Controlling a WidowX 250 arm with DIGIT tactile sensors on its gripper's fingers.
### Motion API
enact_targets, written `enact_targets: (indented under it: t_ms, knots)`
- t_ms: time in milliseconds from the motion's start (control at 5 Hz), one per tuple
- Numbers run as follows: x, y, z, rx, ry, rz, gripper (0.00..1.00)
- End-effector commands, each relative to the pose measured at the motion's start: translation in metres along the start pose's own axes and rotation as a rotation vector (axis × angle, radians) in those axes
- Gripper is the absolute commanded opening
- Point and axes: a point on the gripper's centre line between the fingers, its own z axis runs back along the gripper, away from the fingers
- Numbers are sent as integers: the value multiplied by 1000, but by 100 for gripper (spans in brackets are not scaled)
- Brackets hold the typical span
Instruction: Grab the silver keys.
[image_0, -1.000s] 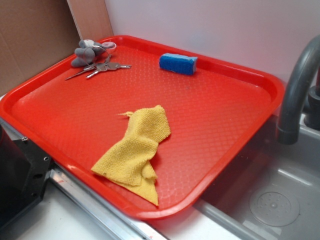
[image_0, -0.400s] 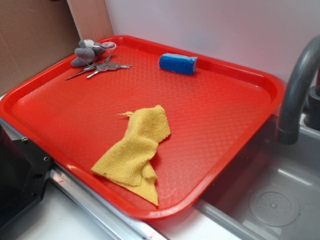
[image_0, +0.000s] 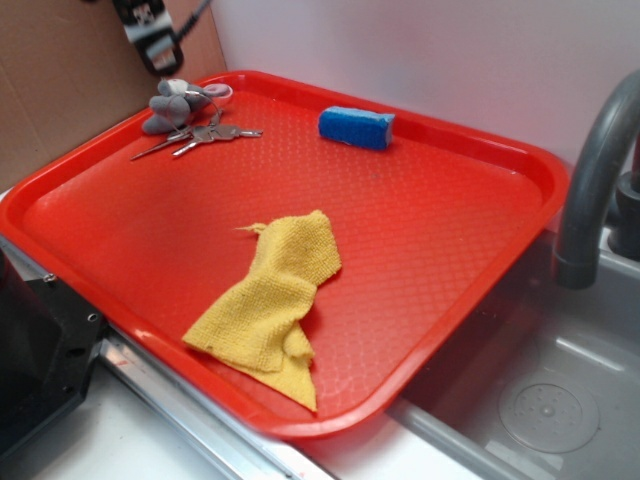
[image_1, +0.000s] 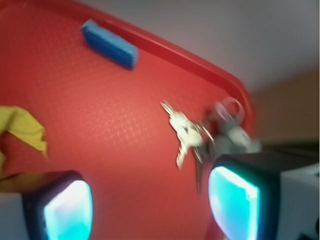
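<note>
The silver keys (image_0: 200, 138) lie flat on the red tray (image_0: 430, 250) near its far left corner, joined by a ring to a grey plush mouse toy (image_0: 172, 105). My gripper (image_0: 150, 35) enters at the top left of the exterior view, above and just in front of the mouse. In the blurred wrist view the keys (image_1: 186, 134) lie ahead, close to the right finger pad (image_1: 232, 202). The gripper (image_1: 150, 210) is open, with nothing between its pads.
A blue sponge (image_0: 356, 127) sits at the tray's far edge. A crumpled yellow cloth (image_0: 272, 305) lies near the front. A grey faucet (image_0: 598, 170) and a sink (image_0: 540, 400) stand to the right. Cardboard (image_0: 60, 80) rises behind the left corner.
The gripper has come into the exterior view at the top left, above the mouse toy. Nothing on the tray has moved.
</note>
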Motion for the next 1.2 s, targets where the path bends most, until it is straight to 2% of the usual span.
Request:
enact_targets:
  t_ms: [0,200,600,800,1000]
  knots:
    - [-23,42,-27,-46,-98,-72,100]
    - [-24,65,-27,-65,-109,-70,100]
    - [1,81,-57,-17,-151,-103,100]
    - [4,78,-68,16,-181,-111,100]
    - [4,67,-81,-15,-202,-118,100]
